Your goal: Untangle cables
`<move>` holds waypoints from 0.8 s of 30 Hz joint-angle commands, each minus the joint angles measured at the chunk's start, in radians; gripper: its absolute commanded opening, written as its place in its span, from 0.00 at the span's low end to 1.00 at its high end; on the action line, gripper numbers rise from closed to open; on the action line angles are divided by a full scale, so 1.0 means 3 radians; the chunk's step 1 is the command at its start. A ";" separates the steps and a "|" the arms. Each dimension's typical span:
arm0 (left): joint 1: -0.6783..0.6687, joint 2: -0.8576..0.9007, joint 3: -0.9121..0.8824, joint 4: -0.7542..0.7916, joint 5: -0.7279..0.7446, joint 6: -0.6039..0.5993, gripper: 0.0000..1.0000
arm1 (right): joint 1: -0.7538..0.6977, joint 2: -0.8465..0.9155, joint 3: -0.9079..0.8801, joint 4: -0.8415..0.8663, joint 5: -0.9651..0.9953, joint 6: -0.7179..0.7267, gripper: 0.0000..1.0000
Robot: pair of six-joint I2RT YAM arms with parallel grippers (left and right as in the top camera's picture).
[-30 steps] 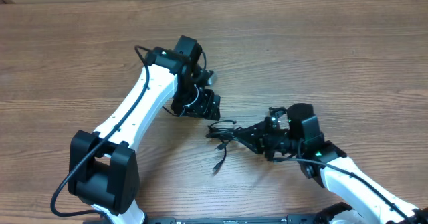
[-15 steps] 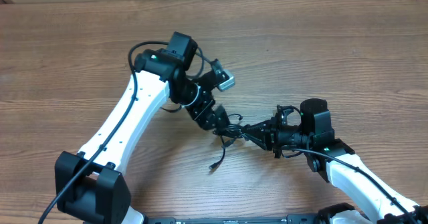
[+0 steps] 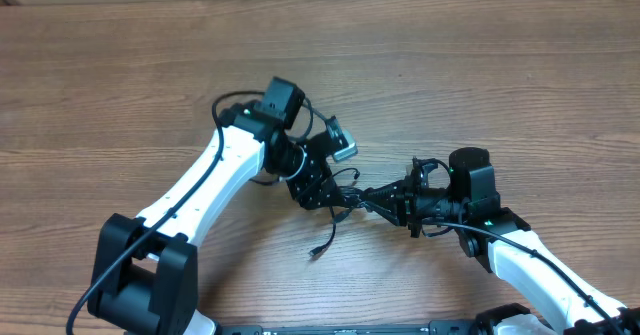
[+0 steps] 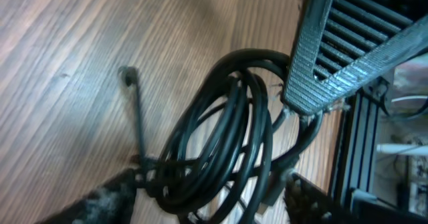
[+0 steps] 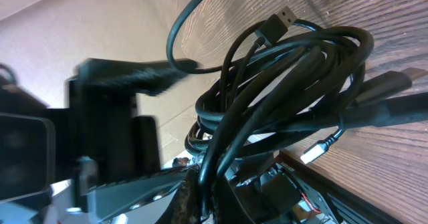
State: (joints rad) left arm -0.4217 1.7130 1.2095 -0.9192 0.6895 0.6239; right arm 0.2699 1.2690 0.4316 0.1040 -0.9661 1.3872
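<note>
The cables are a small tangle of thin black cords hanging between the two grippers at mid-table. One loose end trails toward the front. My left gripper reaches in from the left. In the left wrist view its fingers stand apart on either side of the coil, close against it. My right gripper is shut on the coil's right side. In the right wrist view the strands are pinched at its jaws, with silver plugs sticking out.
Bare wooden table lies all round. The left arm's white link runs to the front left and the right arm's to the front right. Thicker black arm wires loop by the left wrist.
My left gripper swung from behind the tangle onto it, then narrowed round the coil. The right gripper shifted slightly right with the cables, then held still.
</note>
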 commanded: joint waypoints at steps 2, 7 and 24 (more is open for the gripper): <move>-0.0104 0.0000 -0.0272 0.0184 0.0235 0.0088 0.35 | -0.0013 0.0005 0.0024 0.0022 -0.0037 -0.0027 0.04; -0.0051 -0.0009 -0.0276 0.0388 0.0086 -0.0295 0.04 | -0.0013 0.0005 0.0024 -0.0060 0.0118 -0.0556 0.04; 0.0927 -0.0050 0.0224 0.0022 0.0057 -0.0979 0.04 | -0.0594 -0.0074 0.0169 -0.1826 0.0942 -0.2139 0.04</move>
State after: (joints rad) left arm -0.1387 1.7126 1.2575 -0.9066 0.6861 0.3603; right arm 0.1192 1.2682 0.4393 -0.4469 -0.6716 0.8722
